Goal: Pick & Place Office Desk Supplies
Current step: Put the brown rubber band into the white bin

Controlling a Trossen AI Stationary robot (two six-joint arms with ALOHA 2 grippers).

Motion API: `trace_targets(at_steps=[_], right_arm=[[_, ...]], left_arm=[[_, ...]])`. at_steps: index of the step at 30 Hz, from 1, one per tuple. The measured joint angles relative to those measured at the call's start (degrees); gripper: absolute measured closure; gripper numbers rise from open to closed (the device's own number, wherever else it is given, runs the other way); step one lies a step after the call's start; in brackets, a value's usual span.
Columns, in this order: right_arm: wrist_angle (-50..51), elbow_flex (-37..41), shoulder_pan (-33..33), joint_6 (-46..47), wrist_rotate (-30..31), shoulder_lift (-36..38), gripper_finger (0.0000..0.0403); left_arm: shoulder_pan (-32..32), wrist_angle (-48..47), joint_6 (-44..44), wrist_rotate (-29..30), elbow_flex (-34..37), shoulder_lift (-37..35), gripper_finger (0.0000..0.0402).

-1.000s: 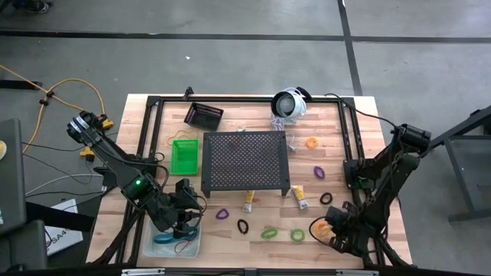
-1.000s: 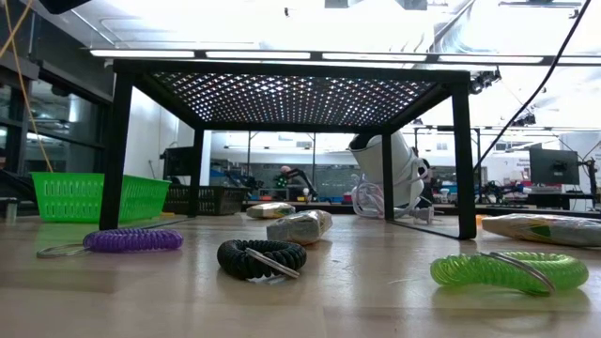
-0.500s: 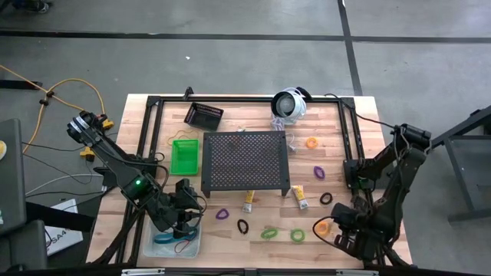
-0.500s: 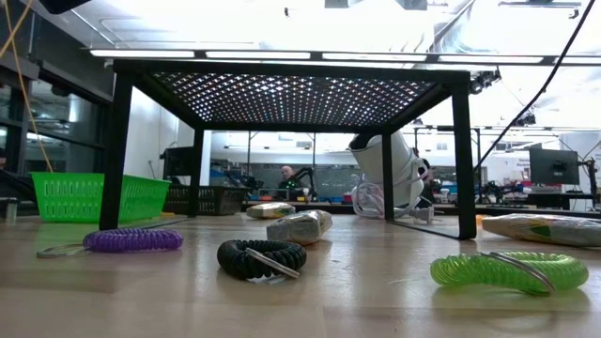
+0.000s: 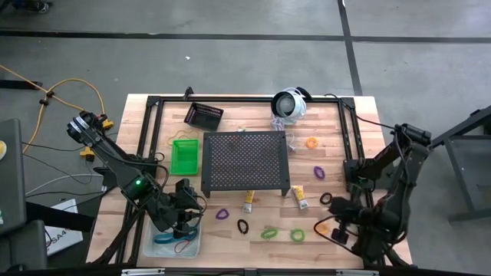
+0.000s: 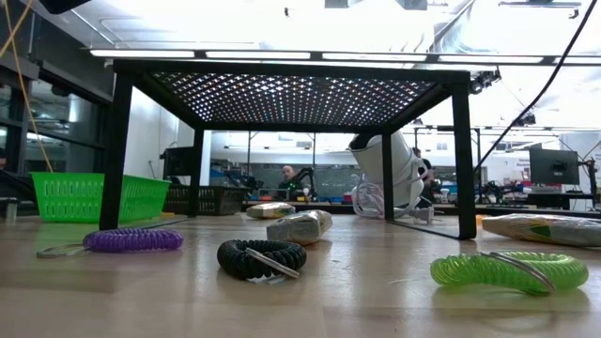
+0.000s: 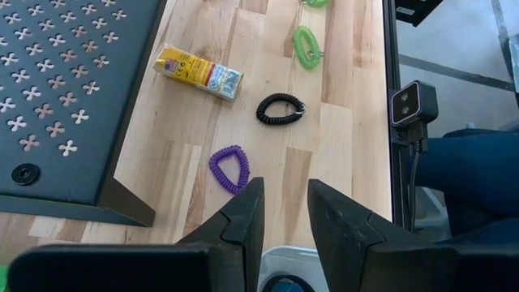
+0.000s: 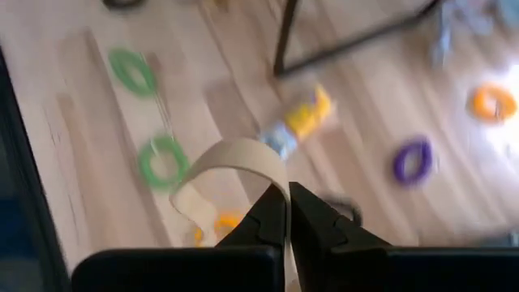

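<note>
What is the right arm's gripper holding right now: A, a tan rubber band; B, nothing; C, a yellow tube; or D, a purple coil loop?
A: in the right wrist view the right gripper has its fingers shut on a tan rubber band that arcs up from them, above the table.

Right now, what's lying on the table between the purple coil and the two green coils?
A black coil lies between the purple coil and the green coils; otherwise bare wood. The high view shows it best.
</note>
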State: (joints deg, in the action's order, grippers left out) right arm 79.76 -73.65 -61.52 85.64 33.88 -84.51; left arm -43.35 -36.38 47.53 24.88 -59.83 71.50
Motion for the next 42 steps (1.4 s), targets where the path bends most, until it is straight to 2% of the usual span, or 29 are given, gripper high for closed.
trace_targets(at_steps=[5, 10, 16, 20, 24, 31, 34, 42], right_arm=[[-7.66, 0.00, 4.47, -14.38, 7.72, 0.00, 0.0400], [-23.26, 0.00, 10.08, -39.51, 12.67, 0.00, 0.0400], [-48.26, 0.00, 16.12, -72.28, 12.24, -0.02, 0.0400], [-60.23, 0.00, 20.06, -87.65, 9.41, -0.15, 0.0400], [-64.93, 0.00, 24.42, -93.52, 5.72, -0.15, 0.0400], [-68.29, 0.05, 31.26, -95.54, -1.12, -2.33, 0.0400], [-72.89, 0.06, 32.93, -97.46, -4.12, -4.55, 0.0400], [-86.15, 0.07, 34.27, -104.60, -5.79, -9.76, 0.0400]], left_arm=[[0.94, 0.02, -0.13, 0.28, 0.00, 0.02, 0.0309], [2.04, 0.10, -0.17, 0.36, 0.00, 0.02, 0.0309], [2.43, 1.19, -0.20, 0.36, 0.00, 0.02, 0.0309], [2.40, 4.24, -3.15, 0.33, 0.00, 0.02, 0.0309], [2.24, 9.73, -9.02, 0.43, 0.00, 0.11, 0.0309], [3.25, 14.51, -20.67, 0.96, 0.00, 0.27, 0.0309], [4.48, 15.69, -23.79, 0.98, 0.00, 0.56, 0.0309], [7.92, 20.06, -30.02, 0.96, -0.02, 1.72, 0.0309]])
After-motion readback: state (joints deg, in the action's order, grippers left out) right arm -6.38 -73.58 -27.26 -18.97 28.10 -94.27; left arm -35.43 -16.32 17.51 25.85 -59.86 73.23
